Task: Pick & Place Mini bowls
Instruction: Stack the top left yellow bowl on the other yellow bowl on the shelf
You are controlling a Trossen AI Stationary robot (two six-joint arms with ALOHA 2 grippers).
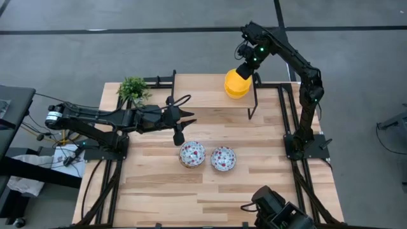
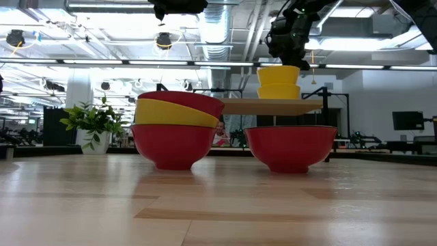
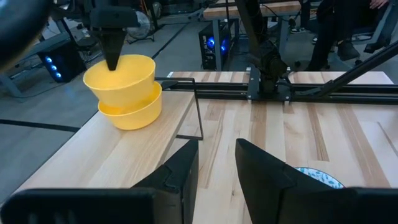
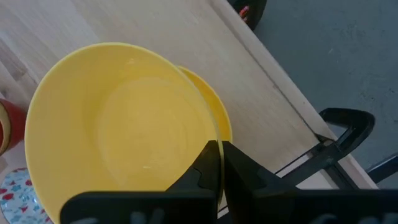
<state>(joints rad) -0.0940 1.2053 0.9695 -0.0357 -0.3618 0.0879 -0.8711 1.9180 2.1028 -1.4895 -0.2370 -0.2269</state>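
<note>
The right end effector [image 1: 243, 71] pinched the rim of the top plain yellow mini bowl [image 1: 236, 82], nested in another on the raised wooden shelf [image 1: 210, 91] at the far side of the worktop [image 1: 159, 191], probably for stacking. The left end effector [image 1: 184, 117] hovered empty, fingers slightly apart, beyond 2 floral-patterned white bowls [image 1: 192, 153] at centre. No writing was legible.

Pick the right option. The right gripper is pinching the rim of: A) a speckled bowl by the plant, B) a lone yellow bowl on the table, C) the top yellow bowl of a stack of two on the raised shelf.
C: the right gripper is closed on the rim of the top yellow bowl, which sits nested in the lower yellow bowl on the raised shelf.
</note>
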